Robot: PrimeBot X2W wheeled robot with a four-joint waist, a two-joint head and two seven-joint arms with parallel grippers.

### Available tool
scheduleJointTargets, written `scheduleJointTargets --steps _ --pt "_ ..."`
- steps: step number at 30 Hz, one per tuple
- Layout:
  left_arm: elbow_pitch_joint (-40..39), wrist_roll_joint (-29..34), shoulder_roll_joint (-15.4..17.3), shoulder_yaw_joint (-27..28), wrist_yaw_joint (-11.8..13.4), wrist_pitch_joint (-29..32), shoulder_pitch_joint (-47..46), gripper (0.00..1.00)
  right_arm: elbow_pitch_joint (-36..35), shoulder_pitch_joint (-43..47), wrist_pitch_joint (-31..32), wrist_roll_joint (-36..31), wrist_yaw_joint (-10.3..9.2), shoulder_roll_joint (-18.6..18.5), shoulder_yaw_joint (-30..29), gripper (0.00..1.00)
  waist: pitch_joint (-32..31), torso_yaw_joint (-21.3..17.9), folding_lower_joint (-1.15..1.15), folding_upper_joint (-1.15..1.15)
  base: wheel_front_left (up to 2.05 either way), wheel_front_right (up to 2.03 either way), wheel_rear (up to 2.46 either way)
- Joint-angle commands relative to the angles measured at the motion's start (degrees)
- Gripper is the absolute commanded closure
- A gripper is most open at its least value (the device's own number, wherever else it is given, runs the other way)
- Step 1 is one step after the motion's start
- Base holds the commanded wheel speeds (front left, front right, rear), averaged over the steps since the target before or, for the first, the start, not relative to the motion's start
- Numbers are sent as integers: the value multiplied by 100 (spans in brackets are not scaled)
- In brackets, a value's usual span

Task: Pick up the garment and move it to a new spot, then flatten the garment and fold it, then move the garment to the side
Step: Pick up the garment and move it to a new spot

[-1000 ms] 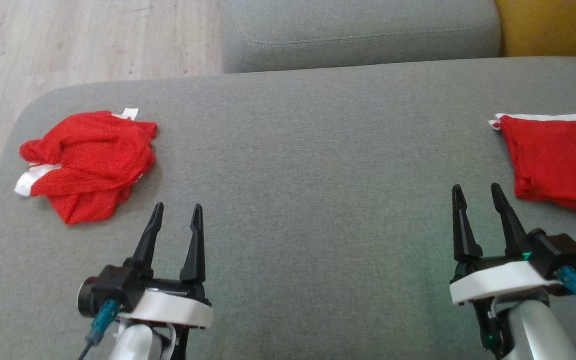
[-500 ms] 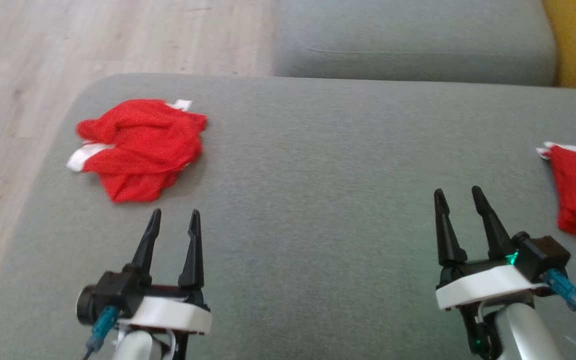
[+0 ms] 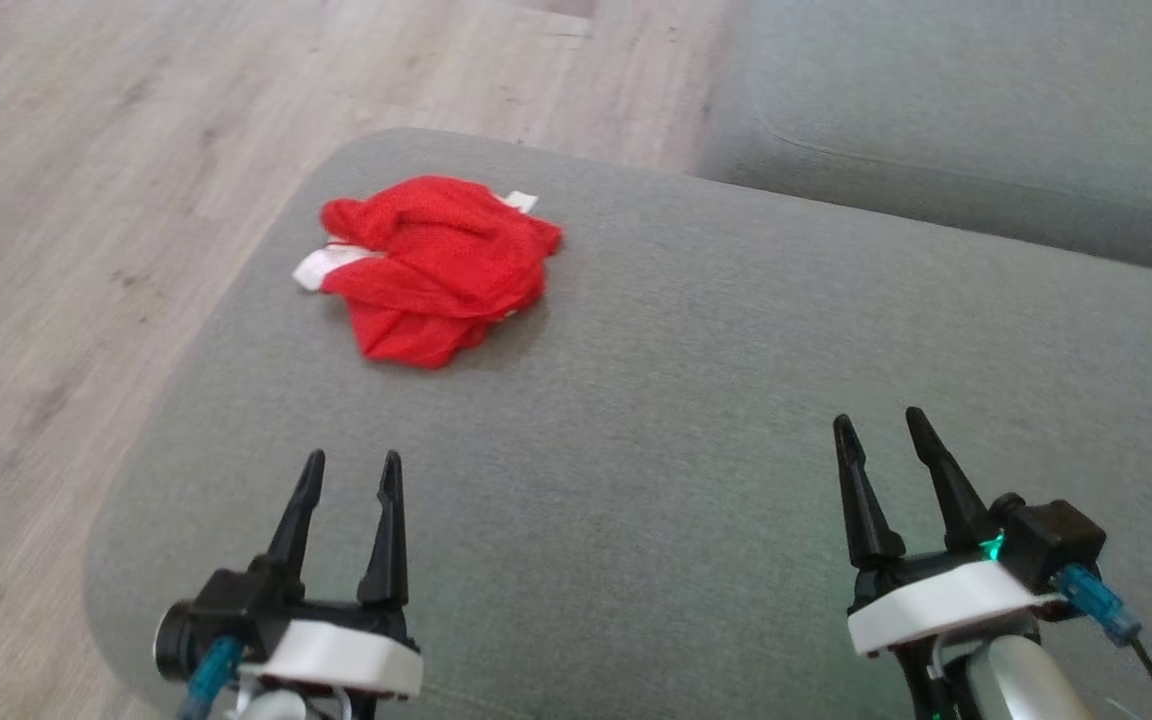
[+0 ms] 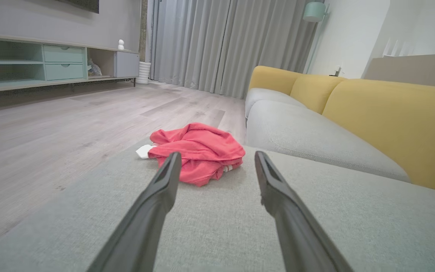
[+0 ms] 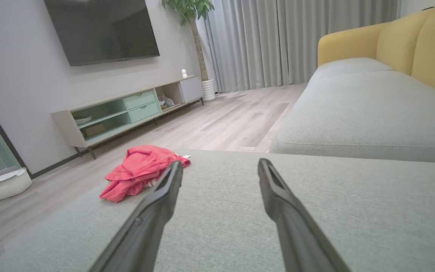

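A crumpled red garment (image 3: 436, 265) with white trim lies on the grey sofa seat (image 3: 696, 400), near its far left corner. In the left wrist view the garment (image 4: 198, 151) sits straight ahead, just past the fingertips. The right wrist view has the garment (image 5: 140, 170) off to the left. My left gripper (image 3: 351, 465) hovers open over the seat's near left part, well short of the garment, with nothing between its fingers. My right gripper (image 3: 881, 425) is open and empty too, at the near right.
Wooden floor (image 3: 86, 200) drops away beyond the seat's left and far edges. Another grey seat cushion (image 3: 986, 110) lies at the back right, with yellow backrests (image 4: 391, 121) behind. A low TV cabinet (image 5: 127, 113) and a white basket (image 5: 4, 183) stand across the room.
The head camera has turned left: the crumpled garment has shifted toward the picture's middle and a second red garment at the right has left the picture. Both grippers stay open.
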Motion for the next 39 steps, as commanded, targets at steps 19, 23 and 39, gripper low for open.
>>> scheduleJointTargets --steps 19,23,39 --pt "243 359 369 -91 -230 -21 -1224 0 -342 -511 -62 -232 -5 -16 303 0 880 -273 0 0 0 0 0" --pt "768 324 714 -370 -278 314 -2174 0 -505 -737 -62 -309 -5 -16 256 0 1337 -536 0 0 0 0 0" --pt "2876 -1087 1861 -2316 -291 1189 -4738 0 -671 -1252 -62 -436 -5 -16 330 0 2365 -1209 0 0 0 0 0"
